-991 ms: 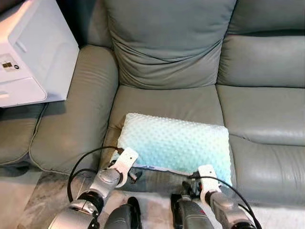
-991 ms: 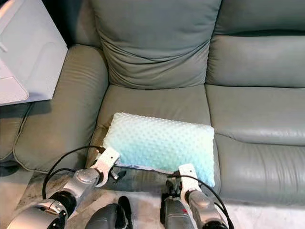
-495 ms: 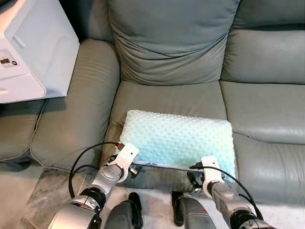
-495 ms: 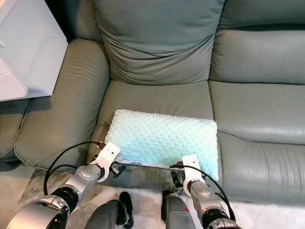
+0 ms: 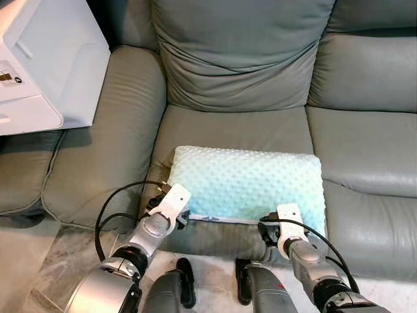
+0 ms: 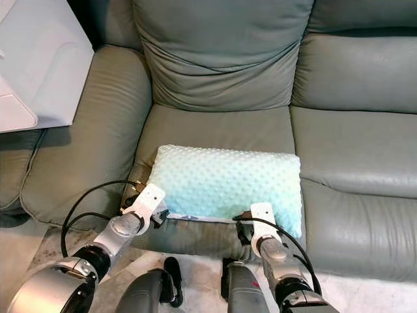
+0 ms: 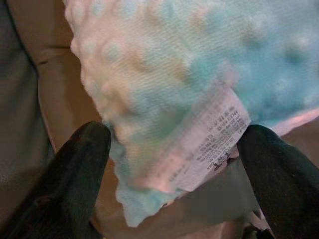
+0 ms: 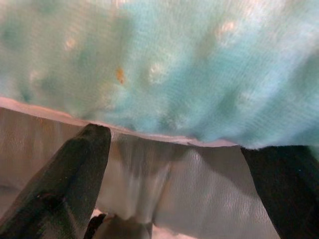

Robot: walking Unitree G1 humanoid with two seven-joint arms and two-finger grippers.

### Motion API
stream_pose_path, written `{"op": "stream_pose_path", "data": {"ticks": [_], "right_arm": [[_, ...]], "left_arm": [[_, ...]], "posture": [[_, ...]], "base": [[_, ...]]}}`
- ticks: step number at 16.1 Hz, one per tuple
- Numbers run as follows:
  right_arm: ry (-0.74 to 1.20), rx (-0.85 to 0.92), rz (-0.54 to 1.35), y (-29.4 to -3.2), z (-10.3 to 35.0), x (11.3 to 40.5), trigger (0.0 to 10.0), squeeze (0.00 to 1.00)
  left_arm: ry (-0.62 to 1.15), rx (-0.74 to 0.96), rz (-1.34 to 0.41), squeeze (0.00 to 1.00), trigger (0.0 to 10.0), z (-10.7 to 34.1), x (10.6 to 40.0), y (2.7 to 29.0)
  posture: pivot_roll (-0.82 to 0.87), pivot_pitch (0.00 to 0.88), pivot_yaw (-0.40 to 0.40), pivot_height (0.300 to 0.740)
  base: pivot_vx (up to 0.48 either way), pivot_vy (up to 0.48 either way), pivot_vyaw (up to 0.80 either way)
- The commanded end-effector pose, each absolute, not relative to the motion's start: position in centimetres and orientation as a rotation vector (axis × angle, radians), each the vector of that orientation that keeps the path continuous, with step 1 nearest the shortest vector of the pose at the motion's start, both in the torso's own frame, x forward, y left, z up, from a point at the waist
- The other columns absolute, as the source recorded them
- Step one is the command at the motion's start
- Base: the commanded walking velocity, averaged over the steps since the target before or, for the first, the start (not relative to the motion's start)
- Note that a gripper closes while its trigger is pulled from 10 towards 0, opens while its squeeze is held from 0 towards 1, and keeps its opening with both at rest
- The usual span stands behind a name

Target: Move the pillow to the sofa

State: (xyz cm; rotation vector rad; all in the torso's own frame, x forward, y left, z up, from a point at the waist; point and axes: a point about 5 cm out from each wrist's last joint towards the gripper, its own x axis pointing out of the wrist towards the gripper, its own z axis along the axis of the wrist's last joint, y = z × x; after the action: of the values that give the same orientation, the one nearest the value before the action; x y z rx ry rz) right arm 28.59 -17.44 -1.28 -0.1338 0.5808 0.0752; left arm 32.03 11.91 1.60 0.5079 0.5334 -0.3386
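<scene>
A mint-green dotted pillow (image 5: 247, 182) lies flat on the grey sofa's seat cushion (image 5: 234, 127), its long front edge near the seat's front. My left gripper (image 5: 171, 210) is at the pillow's front left corner. In the left wrist view its black fingers (image 7: 84, 169) stand wide apart, with the corner and its white label (image 7: 209, 144) between them. My right gripper (image 5: 273, 229) is at the front edge near the right corner, open. Its fingers (image 8: 75, 174) sit spread just below the pillow's seam (image 8: 149, 137).
A white appliance (image 5: 45, 65) stands at the left beside the sofa's armrest (image 5: 104, 156). The backrest cushion (image 5: 241, 52) rises behind the pillow. A second seat (image 5: 371, 143) extends to the right. My own legs (image 5: 169, 297) and pale floor (image 5: 58, 274) are at the bottom.
The whole view has shifted slightly. Both arms have reached a little further forward and the pillow lies slightly deeper on the seat. The grippers stay at its front edge.
</scene>
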Motion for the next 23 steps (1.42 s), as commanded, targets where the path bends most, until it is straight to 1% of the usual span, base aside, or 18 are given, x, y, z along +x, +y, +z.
{"op": "stream_pose_path", "data": {"ticks": [1,5,8,11,15,17,19,21,22,23], "right_arm": [[0.612,-0.107,0.067,-17.1,-2.1,27.7,10.0,0.00],[0.577,-0.086,0.067,-16.8,-1.6,28.3,10.0,0.00],[0.567,-0.078,0.078,-16.3,-1.4,28.5,10.0,0.00],[0.571,-0.033,0.107,-15.4,-1.7,28.3,10.0,0.00],[0.583,0.000,0.140,-14.3,-2.1,27.7,10.0,0.00],[0.586,0.016,0.161,-13.5,-2.3,27.5,10.0,0.00],[0.590,-0.002,0.175,-13.3,-2.3,27.5,10.0,0.00],[0.612,-0.118,0.181,-13.9,-2.7,27.1,10.0,0.00],[0.615,-0.215,0.163,-14.8,-2.9,26.8,10.0,0.00],[0.613,-0.230,0.156,-15.0,-2.9,26.8,10.0,0.00]], "left_arm": [[0.565,0.514,-0.321,0.00,10.0,0.7,31.3,12.3],[0.532,0.449,-0.308,0.00,10.0,1.3,31.7,11.3],[0.503,0.442,-0.313,0.00,10.0,2.0,32.2,10.3],[0.473,0.432,-0.311,0.00,10.0,2.8,32.8,9.5],[0.466,0.418,-0.311,0.00,10.0,3.0,32.9,9.3],[0.456,0.412,-0.293,0.00,10.0,3.1,33.1,9.7],[0.451,0.411,-0.285,0.00,10.0,3.2,33.2,10.4],[0.486,0.353,-0.287,0.00,10.0,2.7,32.9,11.8],[0.528,0.321,-0.283,0.00,10.0,1.7,32.0,13.2],[0.538,0.316,-0.282,0.00,10.0,1.4,31.8,13.5]], "posture": [[-0.05,0.367,0.126,0.740],[-0.06,0.370,0.122,0.740],[-0.07,0.370,0.121,0.740],[-0.07,0.370,0.121,0.740],[-0.07,0.371,0.119,0.740],[-0.07,0.367,0.119,0.740],[-0.06,0.363,0.120,0.740],[-0.06,0.355,0.116,0.740],[-0.05,0.352,0.113,0.740],[-0.05,0.352,0.113,0.740]], "base": [[0.000,0.000,0.00],[0.000,0.000,0.00],[0.000,0.000,0.00],[0.000,0.000,0.00],[0.000,0.000,0.00],[0.000,0.000,0.00],[0.000,0.000,0.00],[0.000,0.000,0.00],[0.000,0.000,0.00],[0.000,0.000,0.00]]}}
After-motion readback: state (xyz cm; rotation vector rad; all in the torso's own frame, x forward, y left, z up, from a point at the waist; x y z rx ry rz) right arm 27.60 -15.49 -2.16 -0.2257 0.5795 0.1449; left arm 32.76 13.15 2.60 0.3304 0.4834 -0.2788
